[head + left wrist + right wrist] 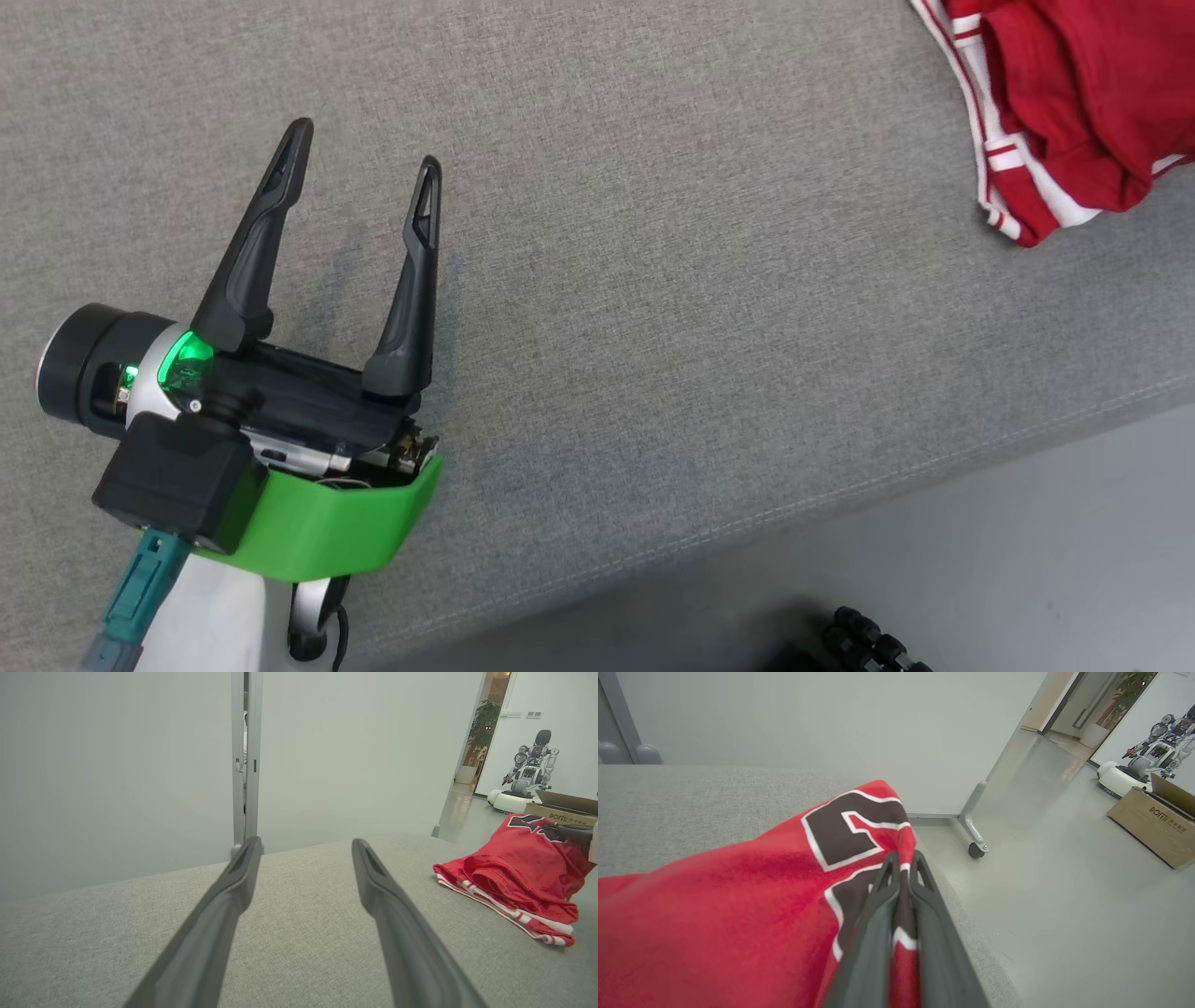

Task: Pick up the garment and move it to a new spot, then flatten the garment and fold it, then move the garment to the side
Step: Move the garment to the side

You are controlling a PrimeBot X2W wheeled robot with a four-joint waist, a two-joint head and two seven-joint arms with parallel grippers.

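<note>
The left gripper (365, 145) hangs low above the grey cushion (700, 280) with its two dark fingers spread wide and nothing between them. The red garment (1074, 93), with white stripes along its edge, lies bunched on the same cushion, well apart from this gripper and close to the cushion's border. The right gripper (904, 856) has its fingers pressed together on a fold of the cloth, beside the dark printed number.
</note>
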